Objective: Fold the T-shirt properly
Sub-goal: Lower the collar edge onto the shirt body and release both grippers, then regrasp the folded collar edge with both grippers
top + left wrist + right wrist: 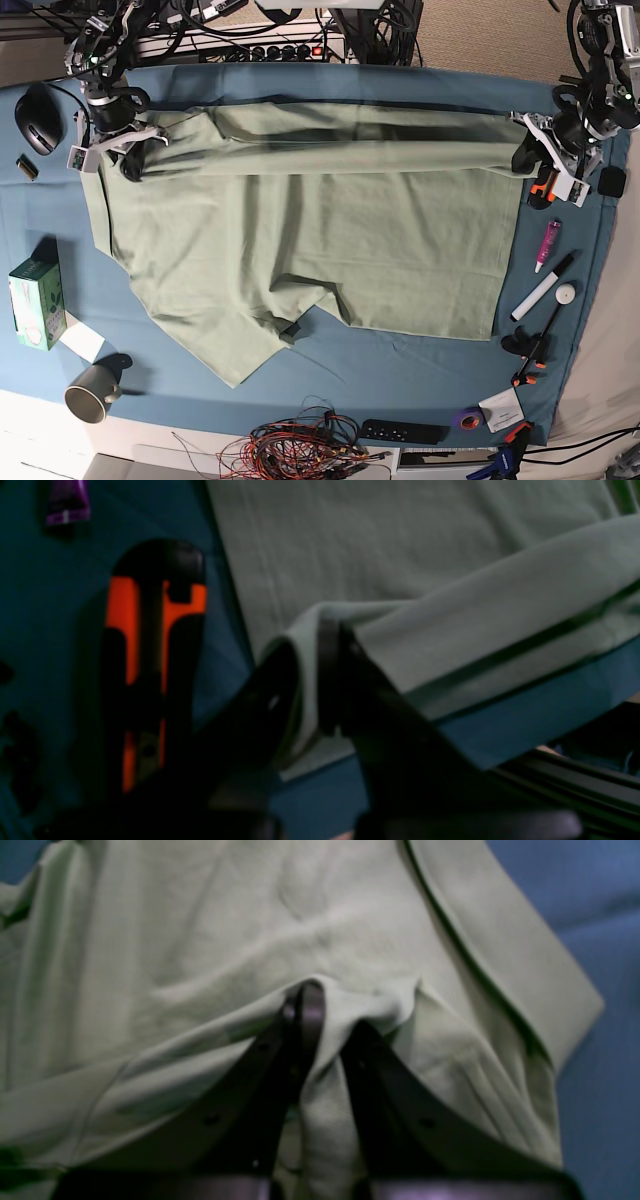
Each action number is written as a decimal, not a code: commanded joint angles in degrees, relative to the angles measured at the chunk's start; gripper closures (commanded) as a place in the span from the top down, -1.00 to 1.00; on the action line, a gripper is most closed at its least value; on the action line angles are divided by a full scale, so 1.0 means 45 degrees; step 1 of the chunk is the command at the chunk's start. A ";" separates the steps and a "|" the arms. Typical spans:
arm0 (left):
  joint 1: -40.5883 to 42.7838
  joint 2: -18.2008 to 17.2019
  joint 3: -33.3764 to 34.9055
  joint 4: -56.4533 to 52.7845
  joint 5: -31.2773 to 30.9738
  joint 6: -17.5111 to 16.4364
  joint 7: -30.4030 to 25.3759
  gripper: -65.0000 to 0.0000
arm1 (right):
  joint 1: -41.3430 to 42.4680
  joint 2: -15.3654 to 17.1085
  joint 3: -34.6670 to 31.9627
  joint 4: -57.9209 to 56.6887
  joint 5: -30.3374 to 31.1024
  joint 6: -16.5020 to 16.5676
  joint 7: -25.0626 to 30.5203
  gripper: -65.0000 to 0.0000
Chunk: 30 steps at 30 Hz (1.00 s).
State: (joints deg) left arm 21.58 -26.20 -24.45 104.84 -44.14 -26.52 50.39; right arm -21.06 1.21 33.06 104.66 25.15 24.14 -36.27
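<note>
The pale sage-green T-shirt (pixel 330 230) lies spread over the teal table cloth (pixel 420 370), one sleeve pointing toward the front edge. Its far edge is drawn up into a long fold stretched between both grippers. My left gripper (pixel 524 152) is at the shirt's far right corner, and in the left wrist view it (pixel 320 680) is shut on a doubled hem of the shirt (pixel 400 570). My right gripper (pixel 132 160) is at the far left corner, and up close it (pixel 332 1025) is shut on a bunched ridge of the cloth (pixel 250 930).
An orange-black utility knife and a purple tube (pixel 551 240) lie right of the shirt, with a marker (pixel 540 287) nearer the front. A mouse (pixel 38 103), green box (pixel 33 300) and mug (pixel 88 390) sit at the left. Tangled wires (pixel 310 445) line the front edge.
</note>
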 commanded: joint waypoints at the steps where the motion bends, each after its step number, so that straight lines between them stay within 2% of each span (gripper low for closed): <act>1: -0.0034 -0.0219 -0.0102 0.0170 -0.0078 -0.0121 -0.0296 -1.00 | 0.0053 0.0253 0.0058 0.0209 0.0121 0.0403 0.0350 -1.00; 2: -0.0039 -0.0214 -0.0102 0.0170 -0.0039 -0.0121 -0.0296 -0.93 | 0.0053 0.0330 0.0053 0.0209 0.0146 0.0865 0.0340 -1.00; 3: -0.0034 -0.0209 -0.0102 0.0170 0.0039 -0.0102 -0.0301 -0.62 | 0.0044 0.0398 0.0058 0.0209 0.0233 0.1122 0.0340 -0.72; 4: -0.0034 -0.0209 -0.0102 0.0170 0.0121 -0.0097 -0.0301 -0.27 | 0.0024 0.0466 0.0058 0.0209 0.0306 0.1151 0.0350 -0.37; 5: -0.0039 -0.0219 -0.0107 0.0170 0.0175 0.0063 -0.0311 0.01 | 0.0024 0.0525 0.0058 0.0214 0.0437 0.1137 0.0364 -0.10; 6: -0.0044 -0.0219 -0.0107 0.0170 0.0296 0.0423 -0.0374 0.14 | 0.0024 0.0568 0.0092 0.0214 0.0559 0.1010 0.0457 0.00; 8: -0.0039 -0.0219 -0.0107 0.0170 0.0855 0.0962 -0.0593 0.16 | 0.0029 0.0578 0.0296 0.0219 0.0646 0.0903 0.0879 0.00; 10: -0.0039 -0.0219 -0.0160 0.0185 0.1224 0.1044 -0.0631 0.16 | 0.0029 0.0578 0.0690 0.0306 0.0646 0.0908 0.0962 0.00; 13: -0.0029 -0.0272 -0.0578 0.0189 0.1185 0.1030 -0.0325 0.16 | 0.0019 0.0578 0.1671 0.0797 0.0704 0.0908 -0.0015 0.00; 16: 0.0141 -0.0486 -0.1617 0.0214 0.0680 0.0889 -0.0044 0.16 | -0.0073 0.0583 0.3245 0.1530 0.1846 0.0903 -0.1253 0.00; 20: 0.0661 -0.0865 -0.3512 0.0214 -0.0471 0.0248 0.0233 0.16 | -0.0758 0.0583 0.5309 0.2113 0.3609 0.0913 -0.1758 0.00; 22: 0.0991 -0.1035 -0.4284 0.0214 -0.1030 0.0209 0.0291 0.16 | -0.1190 0.0578 0.5877 0.2113 0.4061 0.0908 -0.1933 0.00; 26: 0.1734 -0.1166 -0.5115 0.0214 -0.1802 -0.0481 0.0651 0.16 | -0.2045 0.0568 0.6062 0.1972 0.4318 0.0860 -0.2147 0.00; 30: 0.2399 -0.1093 -0.5119 0.0214 -0.2234 -0.0792 0.0801 0.16 | -0.1948 0.0583 0.6057 0.1039 0.4867 0.0636 -0.2336 0.00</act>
State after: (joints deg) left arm 32.27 -29.87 -46.94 104.97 -53.23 -30.06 54.96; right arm -29.63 3.01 59.96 108.47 46.06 26.87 -48.03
